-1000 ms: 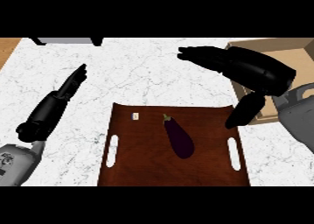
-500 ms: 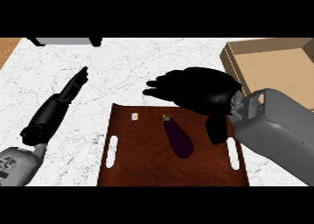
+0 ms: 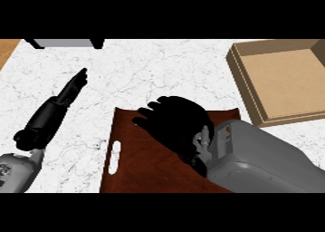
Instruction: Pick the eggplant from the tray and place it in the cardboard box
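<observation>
Right hand low over brown tray, fingers curled downward; whether they grip anything, cannot tell. Eggplant hidden beneath hand, presumably on tray; long axis and heading not visible. Step: grasp phase. Next move likely needs closing round eggplant, lifting, carrying toward 2 o'clock to cardboard box. Left hand at 9 o'clock on bench, fingers straight, resting.

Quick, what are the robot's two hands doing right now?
Left hand: open, fingers straight, holding nothing.
Right hand: over the tray, fingers curled; cannot tell what it holds.
</observation>
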Controlling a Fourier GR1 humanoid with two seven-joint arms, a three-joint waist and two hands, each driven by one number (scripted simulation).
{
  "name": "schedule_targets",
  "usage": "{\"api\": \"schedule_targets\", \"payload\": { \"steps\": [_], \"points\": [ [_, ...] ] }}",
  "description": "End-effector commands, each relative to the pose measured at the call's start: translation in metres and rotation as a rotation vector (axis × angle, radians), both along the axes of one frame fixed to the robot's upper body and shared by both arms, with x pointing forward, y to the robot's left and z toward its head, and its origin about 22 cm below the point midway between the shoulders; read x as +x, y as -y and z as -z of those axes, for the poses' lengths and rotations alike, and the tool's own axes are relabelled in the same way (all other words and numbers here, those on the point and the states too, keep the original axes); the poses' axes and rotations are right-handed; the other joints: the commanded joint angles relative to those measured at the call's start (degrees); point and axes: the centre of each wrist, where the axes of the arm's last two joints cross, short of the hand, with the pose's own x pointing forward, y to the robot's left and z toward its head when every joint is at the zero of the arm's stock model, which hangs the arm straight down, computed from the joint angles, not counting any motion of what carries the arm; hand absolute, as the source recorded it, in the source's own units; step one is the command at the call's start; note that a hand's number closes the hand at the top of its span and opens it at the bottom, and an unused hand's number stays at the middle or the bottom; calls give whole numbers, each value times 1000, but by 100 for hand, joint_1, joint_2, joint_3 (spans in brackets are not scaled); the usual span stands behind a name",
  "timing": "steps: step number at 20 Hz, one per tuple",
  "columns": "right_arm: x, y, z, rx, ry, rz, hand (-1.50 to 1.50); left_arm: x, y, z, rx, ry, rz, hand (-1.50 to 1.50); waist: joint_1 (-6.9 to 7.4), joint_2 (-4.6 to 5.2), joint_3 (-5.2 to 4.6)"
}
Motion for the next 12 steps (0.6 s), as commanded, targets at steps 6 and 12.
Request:
{"api": "schedule_targets", "payload": {
  "steps": [6, 12],
  "points": [
    [-13, -22, 22, -91, 21, 51, -150, 2, -2, 5, 5, 5, 11, 0, 19, 21, 2],
    [-14, -17, 24, -87, 58, 66, -150, 3, 1, 6, 2, 17, 14, 0, 2, 21, 3]
  ]
}}
